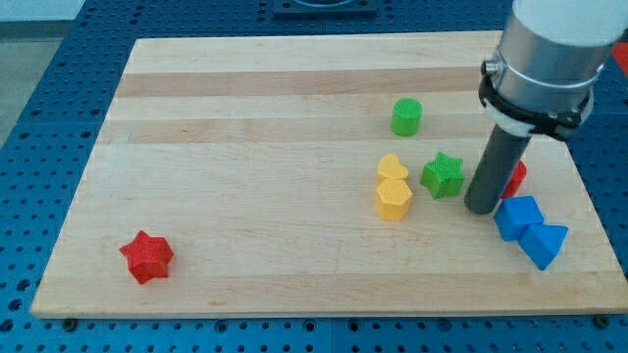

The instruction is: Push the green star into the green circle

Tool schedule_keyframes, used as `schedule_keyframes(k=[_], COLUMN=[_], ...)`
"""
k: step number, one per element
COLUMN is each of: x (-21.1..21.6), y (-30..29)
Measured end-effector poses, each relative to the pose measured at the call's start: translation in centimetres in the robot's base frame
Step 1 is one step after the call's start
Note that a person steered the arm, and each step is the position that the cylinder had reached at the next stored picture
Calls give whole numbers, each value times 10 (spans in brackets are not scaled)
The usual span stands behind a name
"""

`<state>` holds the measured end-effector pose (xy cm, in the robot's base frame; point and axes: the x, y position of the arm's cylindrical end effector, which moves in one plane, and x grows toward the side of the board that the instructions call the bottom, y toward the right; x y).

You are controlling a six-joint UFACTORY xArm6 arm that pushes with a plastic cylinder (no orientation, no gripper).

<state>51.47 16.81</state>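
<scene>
green plastic star block (444, 175) sits on the pale wooden board (245, 147), towards the view's right and a little below the middle, with the green plastic cylinder block (406, 116), the round green piece, up and to the view's left of it; the two are near each other but clearly apart. the arm carries no gripper, so nothing opens or closes: it ends in a straight dark rod, and my tip (481, 210) rests on the board just to the view's right of the green star, slightly lower than it, with a thin strip of wood showing between them. right behind the rod a red plastic block (515, 176) peeks out, its shape mostly hidden. just below and to the view's right of the tip lie two blue plastic blocks touching each other, a chunky blue one (517, 217) and a blue wedge-like one (543, 243). left of the green star stand two yellow plastic blocks pressed together, a yellow heart-like one (392, 168) above a yellow hexagonal one (393, 199). far off at the view's bottom left a red plastic star block (146, 256) lies alone
</scene>
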Motion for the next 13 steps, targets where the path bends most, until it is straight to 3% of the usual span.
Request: schedule_keyframes(k=[1, 2, 4, 6, 7, 8, 9, 11, 13], x=[6, -35, -219, -202, -201, -256, -293, -264, -248], y=[-19, -49, -83, -92, -60, -30, -45, -85, -163])
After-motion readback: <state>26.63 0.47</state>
